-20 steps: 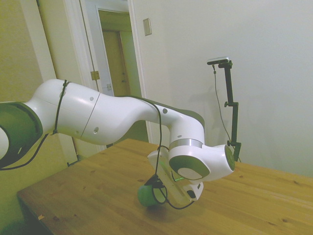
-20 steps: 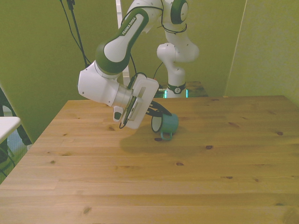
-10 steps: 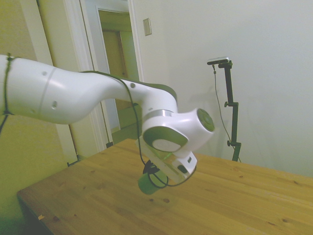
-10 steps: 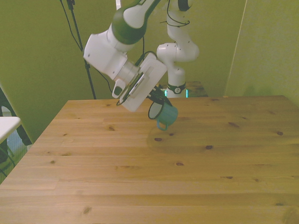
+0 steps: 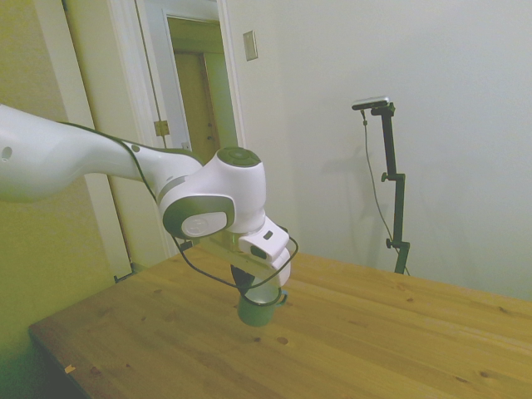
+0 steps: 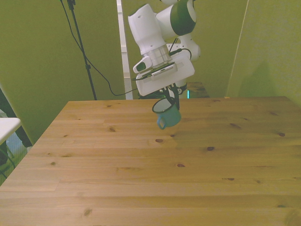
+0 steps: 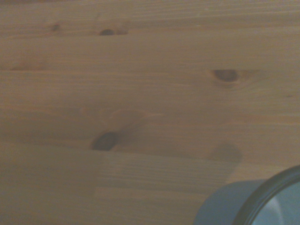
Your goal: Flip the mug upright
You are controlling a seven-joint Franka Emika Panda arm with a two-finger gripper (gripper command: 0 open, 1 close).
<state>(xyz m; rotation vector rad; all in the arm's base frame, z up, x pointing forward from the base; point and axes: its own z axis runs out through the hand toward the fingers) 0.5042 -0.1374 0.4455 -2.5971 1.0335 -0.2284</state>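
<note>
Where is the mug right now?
The mug hangs in the gripper, above the table near its far edge, middle of the front view, nearly upright with its handle toward the camera.

Home room: panelled door [image 5: 195, 100], wooden table [image 6: 141, 179].

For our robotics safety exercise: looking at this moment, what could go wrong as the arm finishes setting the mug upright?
1. The gripper holds the teal mug by its rim, clear of the wooden table; a thin-rim pinch could slip and drop it.
2. The mug hangs slightly tilted; released like that, it might tip over.
3. Lowered too fast, its base could strike the wood hard.
</note>
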